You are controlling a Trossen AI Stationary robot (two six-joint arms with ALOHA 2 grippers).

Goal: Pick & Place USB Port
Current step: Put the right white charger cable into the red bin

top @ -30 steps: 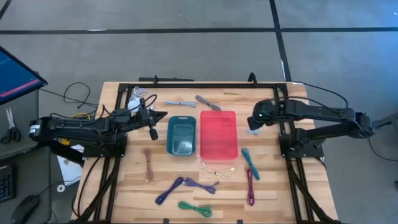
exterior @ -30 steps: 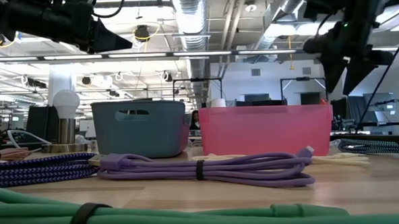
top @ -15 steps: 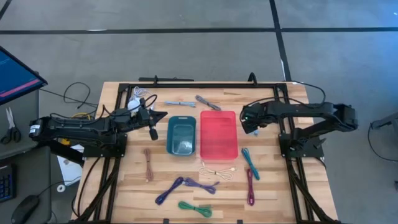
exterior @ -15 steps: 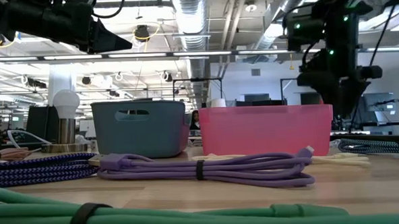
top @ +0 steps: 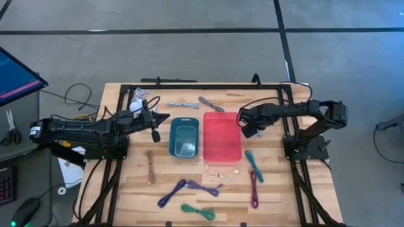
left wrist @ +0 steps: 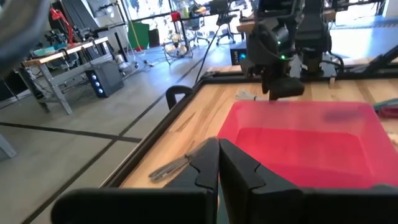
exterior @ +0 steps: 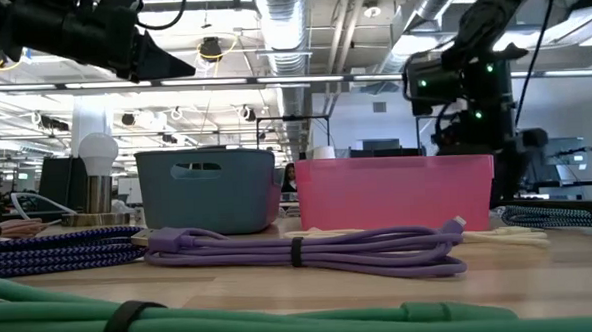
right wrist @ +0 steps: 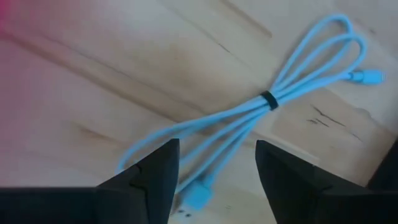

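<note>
My right gripper point(top: 249, 129) hangs open above the table, just right of the pink bin point(top: 221, 135). In the right wrist view its fingers point(right wrist: 217, 158) stand either side of a light teal bundled cable point(right wrist: 249, 112), well above it. That cable point(top: 254, 165) lies flat on the wood, nearer the far edge. My left gripper point(top: 163, 118) is shut on nothing and hovers by the far left corner of the teal bin point(top: 184, 137). In the left wrist view its fingers point(left wrist: 219, 163) point across the pink bin point(left wrist: 305, 146) at the right arm point(left wrist: 280, 43).
Bundled cables lie around the bins: light blue point(top: 183, 104) and grey point(top: 211, 104) at the far side; brown point(top: 150, 165), white point(top: 221, 172), magenta point(top: 254, 189), purple point(top: 172, 192), violet point(top: 203, 187) and green point(top: 197, 211) at the near side. A white bundle point(top: 142, 98) lies far left.
My right gripper has moved toward the table's left as its arm folded in, and it now stands close beside the pink bin's right wall. In the low view it has also come lower. The left arm and the cables have stayed put.
</note>
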